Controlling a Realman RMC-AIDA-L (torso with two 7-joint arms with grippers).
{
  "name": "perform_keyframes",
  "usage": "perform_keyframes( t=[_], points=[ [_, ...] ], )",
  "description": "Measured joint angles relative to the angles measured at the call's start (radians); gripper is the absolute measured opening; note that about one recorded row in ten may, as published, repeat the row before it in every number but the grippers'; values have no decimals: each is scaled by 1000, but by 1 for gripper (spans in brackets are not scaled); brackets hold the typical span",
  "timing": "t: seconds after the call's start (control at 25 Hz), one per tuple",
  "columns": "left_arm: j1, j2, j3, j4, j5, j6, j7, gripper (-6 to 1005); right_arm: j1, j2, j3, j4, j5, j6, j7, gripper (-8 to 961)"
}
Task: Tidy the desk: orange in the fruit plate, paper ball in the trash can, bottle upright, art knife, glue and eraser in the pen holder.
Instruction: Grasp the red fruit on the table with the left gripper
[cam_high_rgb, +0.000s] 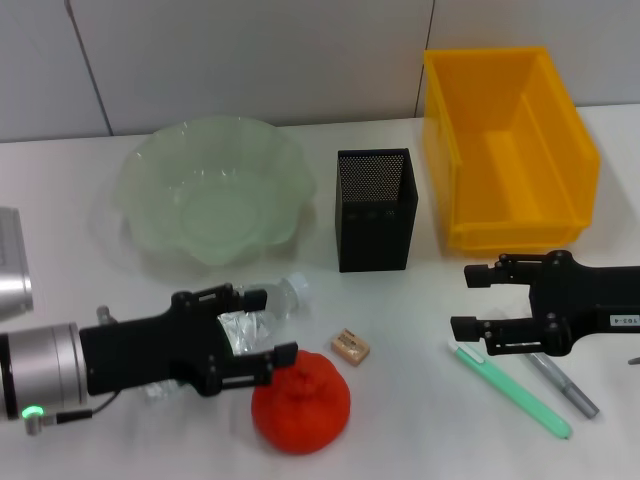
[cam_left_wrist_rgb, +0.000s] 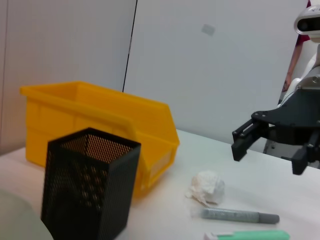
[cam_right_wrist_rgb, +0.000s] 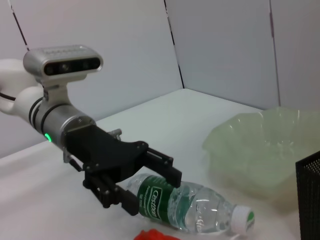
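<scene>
Still lying on its side on the tabletop (cam_high_rgb: 400, 420): one bottle (cam_right_wrist_rgb: 187, 206), with left tool (cam_high_rgb: 258, 335) spread wide above it, not clamped. Right tool (cam_high_rgb: 468, 300) hovering released above two pens (cam_high_rgb: 535, 385). Waiting outside: one orange (cam_high_rgb: 300, 402), one eraser (cam_high_rgb: 350, 346), one paper ball (cam_left_wrist_rgb: 206, 187). Standing unfilled: fruit plate (cam_high_rgb: 140, 200), trash can (cam_high_rgb: 440, 150), pen holder (cam_high_rgb: 374, 240). Nothing done yet.
</scene>
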Motion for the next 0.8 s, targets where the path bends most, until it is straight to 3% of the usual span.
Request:
perform_keyframes(
  t=[0.24, 0.64, 0.8],
  points=[
    [2, 0, 13, -94, -12, -5, 64, 809, -7, 1, 7, 0, -1, 5, 0, 762],
    [1, 0, 36, -129, -13, -20, 71, 809, 0, 2, 11, -4, -1, 4, 0, 762],
    [-25, -1, 39, -221, -30, -38, 138, 810, 0, 2, 11, -4, 1, 6, 0, 762]
  ],
)
